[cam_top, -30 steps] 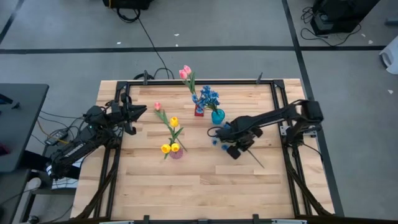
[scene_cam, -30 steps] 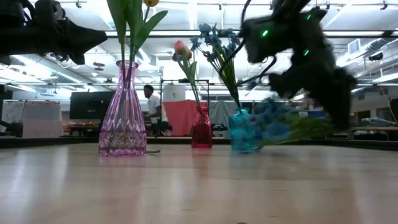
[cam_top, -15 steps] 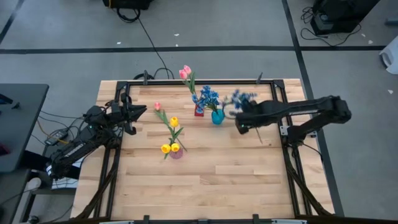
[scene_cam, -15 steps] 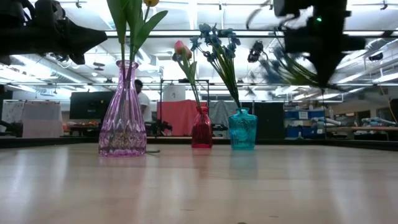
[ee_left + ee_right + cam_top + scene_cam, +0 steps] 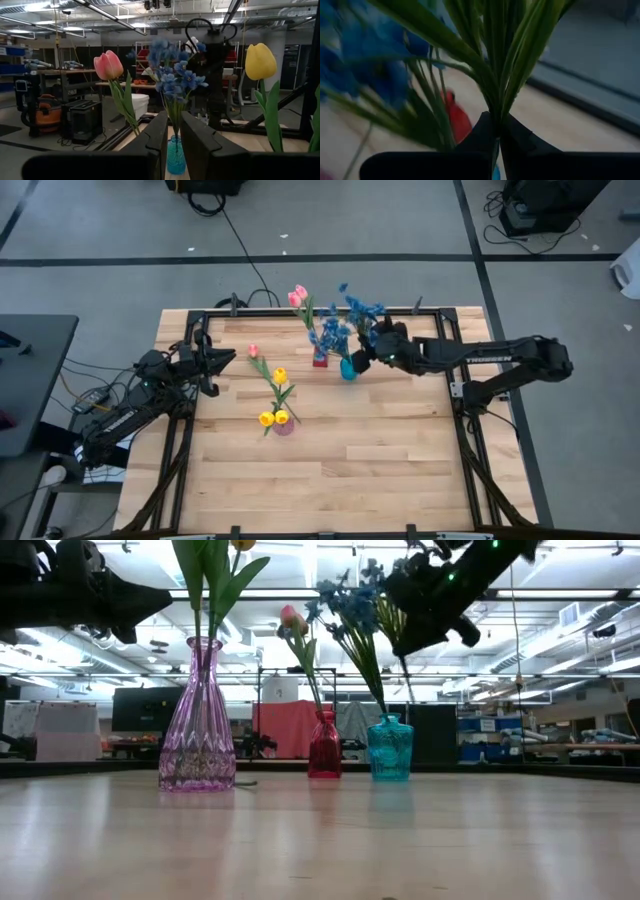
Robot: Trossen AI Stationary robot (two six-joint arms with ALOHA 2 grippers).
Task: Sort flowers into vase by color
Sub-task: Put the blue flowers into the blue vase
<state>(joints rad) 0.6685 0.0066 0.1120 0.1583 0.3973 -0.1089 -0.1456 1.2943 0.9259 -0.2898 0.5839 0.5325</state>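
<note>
A blue flower (image 5: 365,309) hangs over the teal vase (image 5: 348,368), and my right gripper (image 5: 359,362) is shut on it. The teal vase (image 5: 389,748) also holds blue flowers (image 5: 345,610) by their stems. Pink tulips (image 5: 298,297) stand in the red vase (image 5: 323,745). Yellow tulips (image 5: 272,418) and a pink tulip (image 5: 253,350) stand in the purple vase (image 5: 197,735). My left gripper (image 5: 228,358) waits above the table's left edge, open by a narrow gap (image 5: 174,145), with nothing between its fingers. My right gripper pinches the blue flower's green stem (image 5: 496,117) between its two fingers, below the leaves. The fingers come from the table's right side, slanting down, and lie across the stem. The flower stands nearly upright, blooms (image 5: 372,575) up, with its stem end (image 5: 404,665) hanging clear above the teal vase.
A black frame (image 5: 300,313) runs along the table's far edge and sides. The near half of the wooden table (image 5: 340,470) holds nothing. Shelves, machines and a red cloth show in the room beyond the table.
My right gripper has risen from the table with the blue flower and gone toward the far edge and left, over to the teal vase. It has tipped from pointing down to a slant. The flower has swung from lying low to standing upright, lifted clear.
</note>
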